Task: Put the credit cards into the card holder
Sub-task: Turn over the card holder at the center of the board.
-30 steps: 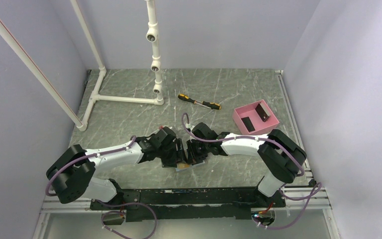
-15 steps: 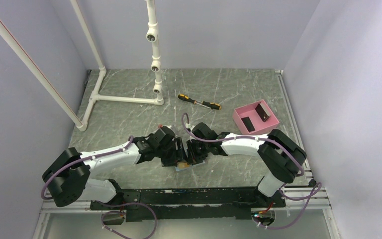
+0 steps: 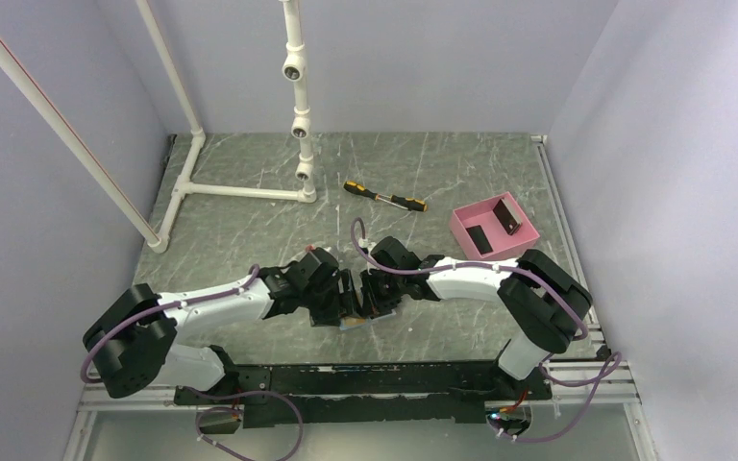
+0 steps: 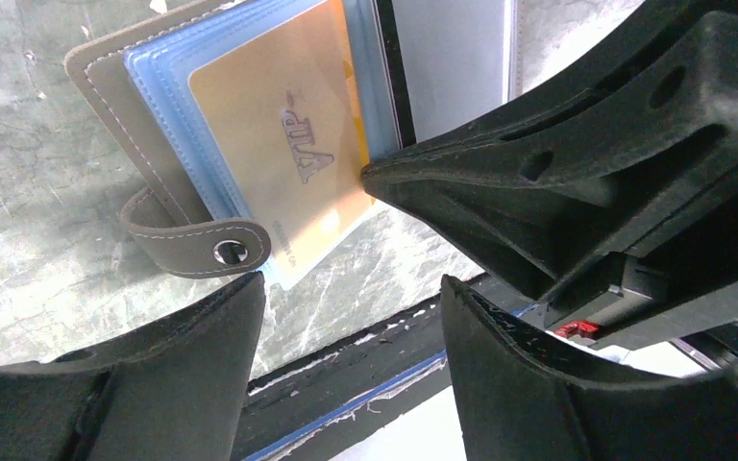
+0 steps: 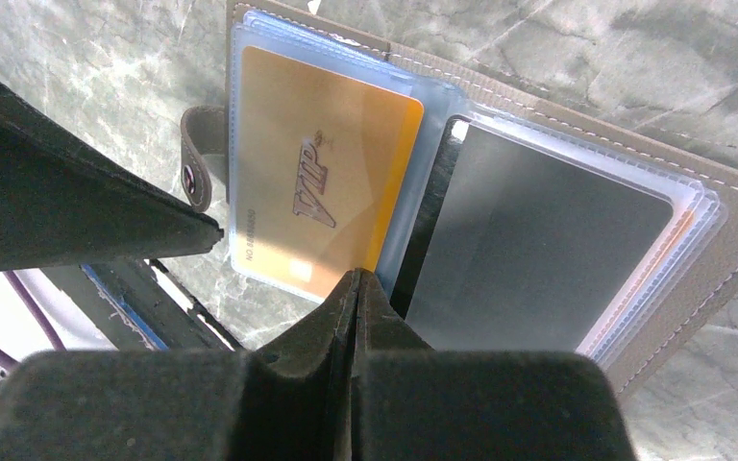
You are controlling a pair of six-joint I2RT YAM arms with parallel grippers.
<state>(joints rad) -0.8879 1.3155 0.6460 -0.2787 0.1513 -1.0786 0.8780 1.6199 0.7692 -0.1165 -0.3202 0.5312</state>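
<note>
The card holder (image 5: 730, 250) lies open on the counter (image 3: 250, 230), at the middle of the near edge. The tan VIP card (image 5: 317, 182) looks thin, stiff and slick. It's in its blue sleeve (image 5: 423, 182), so I'd nudge one end, not pinch it. The right gripper (image 5: 356, 288) is closed tight, tip at the card's edge. The left gripper (image 4: 351, 331) hangs wide open, holding nothing.
</note>
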